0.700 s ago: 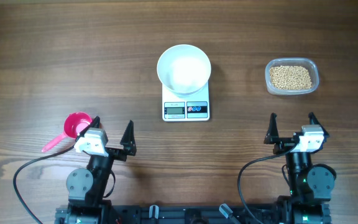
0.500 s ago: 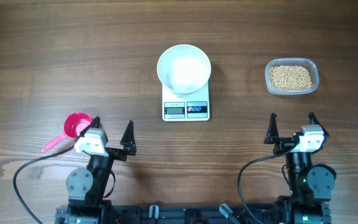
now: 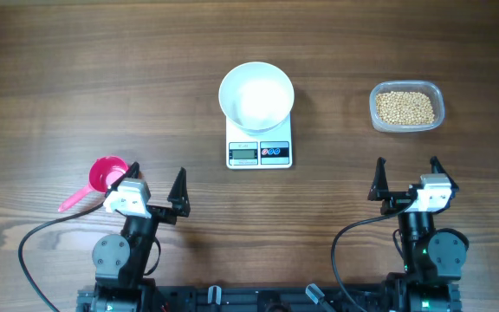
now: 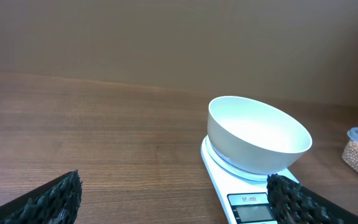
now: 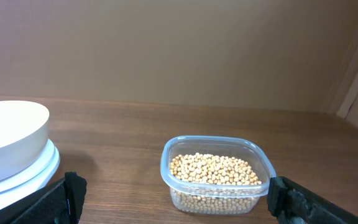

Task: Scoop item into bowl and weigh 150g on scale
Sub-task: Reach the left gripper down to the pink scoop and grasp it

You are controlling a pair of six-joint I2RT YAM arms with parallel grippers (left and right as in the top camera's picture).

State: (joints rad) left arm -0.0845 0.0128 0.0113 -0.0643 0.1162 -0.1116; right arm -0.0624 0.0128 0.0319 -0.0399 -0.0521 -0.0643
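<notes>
An empty white bowl (image 3: 256,95) sits on the white scale (image 3: 259,152) at the table's middle; both show in the left wrist view, the bowl (image 4: 258,135) on the scale (image 4: 229,180). Tan beans (image 3: 405,107) fill a clear plastic container (image 3: 376,115) at the right, seen close in the right wrist view as beans (image 5: 214,170). My left gripper (image 3: 155,185) stands open near the front left, nothing between its fingers. My right gripper (image 3: 406,178) is open near the front right, facing the container from a distance.
A pink scoop (image 3: 100,180) lies on the wood just left of my left gripper. The bowl's edge (image 5: 11,134) shows at the left of the right wrist view. Bare wooden table (image 3: 102,69) spreads around everything.
</notes>
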